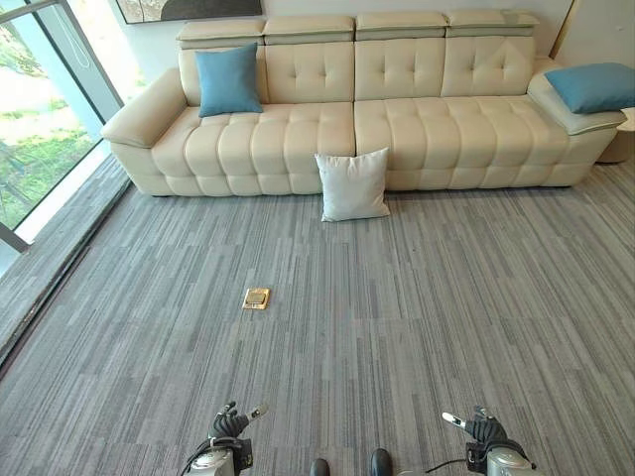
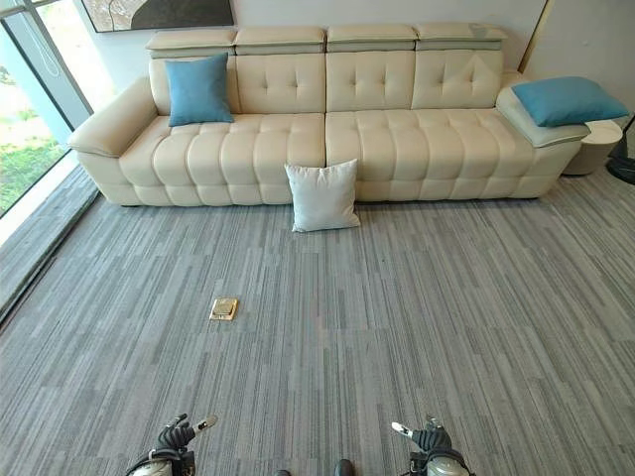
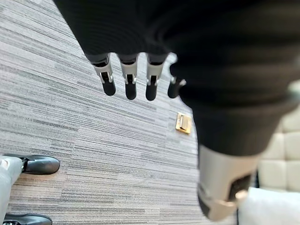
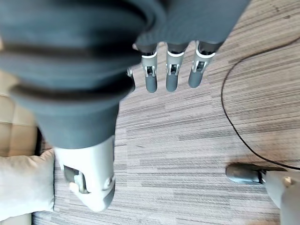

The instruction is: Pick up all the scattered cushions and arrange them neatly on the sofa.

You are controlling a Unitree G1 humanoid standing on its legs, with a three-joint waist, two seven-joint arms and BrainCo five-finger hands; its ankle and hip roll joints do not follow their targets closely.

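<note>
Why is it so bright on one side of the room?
Left eye view: daylight pours in through the big window on the left, washed out white near its top. Right eye view: the sofa is evenly lit, and the white cushion leaning on it casts hardly any shadow on the carpet.

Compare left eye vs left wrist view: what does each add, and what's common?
Left eye adds: a blue cushion on the sofa's left seat, a second blue cushion on its right armrest, the window and the right hand, high over the carpet.
Left wrist adds: a close look at the left hand, fingers straight, holding nothing.
Common: grey carpet, brass floor plate, the white cushion standing on the carpet against the sofa front.
</note>
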